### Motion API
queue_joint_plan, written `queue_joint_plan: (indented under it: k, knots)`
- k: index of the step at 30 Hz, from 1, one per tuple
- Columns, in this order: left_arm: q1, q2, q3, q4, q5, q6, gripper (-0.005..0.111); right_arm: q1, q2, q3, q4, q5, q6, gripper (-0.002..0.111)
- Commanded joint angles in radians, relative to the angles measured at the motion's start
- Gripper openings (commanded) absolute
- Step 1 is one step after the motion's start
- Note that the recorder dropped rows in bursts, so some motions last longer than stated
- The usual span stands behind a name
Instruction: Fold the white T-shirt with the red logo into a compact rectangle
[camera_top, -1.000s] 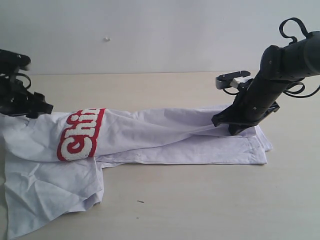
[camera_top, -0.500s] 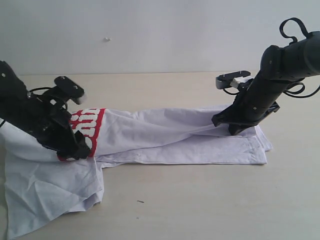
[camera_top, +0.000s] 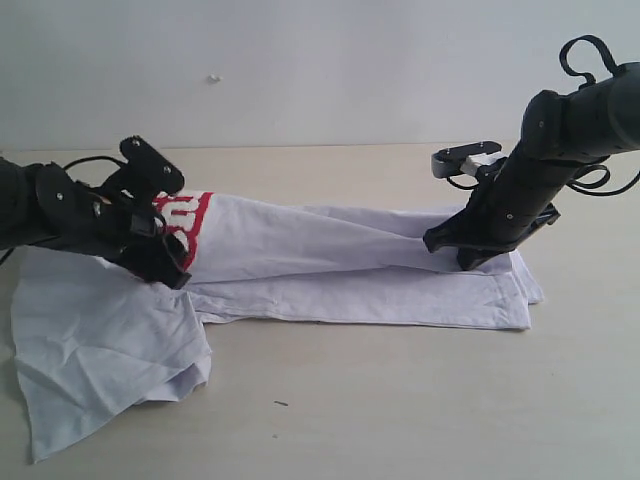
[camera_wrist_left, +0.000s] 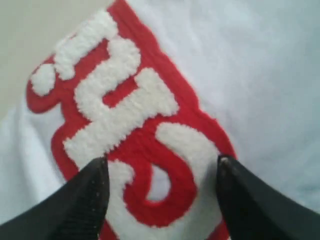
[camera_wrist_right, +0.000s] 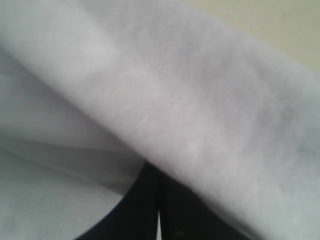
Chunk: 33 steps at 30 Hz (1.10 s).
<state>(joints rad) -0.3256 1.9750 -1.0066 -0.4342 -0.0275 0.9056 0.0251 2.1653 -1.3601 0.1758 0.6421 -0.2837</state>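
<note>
White cotton T-shirt (camera_top: 330, 265) lies stretched across my desk (camera_top: 400, 400) from nine o'clock to three. My left tool (camera_wrist_left: 161, 165) hangs at nine with its jaws apart, straddling the red logo (camera_top: 190, 215). My right tool (camera_top: 455, 252), at three, is pinched together on a fold of the shirt's other end.

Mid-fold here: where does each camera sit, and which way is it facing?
Exterior: off the arms, facing across the table toward the wall; shows white T-shirt, both arms, left gripper, right gripper.
Left wrist: on left arm, looking down between open fingertips at red logo.
Right wrist: on right arm, close on the T-shirt's cloth; shut jaws show.
Shared: exterior and left wrist both see the logo.
</note>
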Motion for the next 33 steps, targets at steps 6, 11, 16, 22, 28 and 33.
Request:
queue_joint_plan:
  k: [6,11,16,22,28,33]
  knots:
    - [0.034,0.007,-0.078,-0.001,-0.079,-0.054,0.060,-0.008,0.050,0.026,-0.060,0.037,-0.010,0.000]
    - [0.045,0.005,-0.078,-0.001,-0.012,-0.054,0.060,-0.010,0.016,0.026,-0.072,0.002,-0.010,0.000]
    - [0.046,0.001,-0.078,0.002,0.119,-0.054,0.060,-0.010,-0.050,0.026,-0.081,-0.071,-0.003,0.000]
    - [0.046,-0.005,-0.078,0.004,0.174,-0.054,0.060,-0.010,-0.107,0.026,-0.080,-0.108,-0.003,0.000]
    - [0.046,-0.005,-0.078,0.004,0.198,-0.054,0.060,-0.015,-0.141,0.026,-0.122,-0.198,0.023,0.014]
    - [0.046,-0.005,-0.078,0.000,0.272,-0.061,0.060,-0.046,-0.107,0.003,-0.432,-0.398,0.327,0.016]
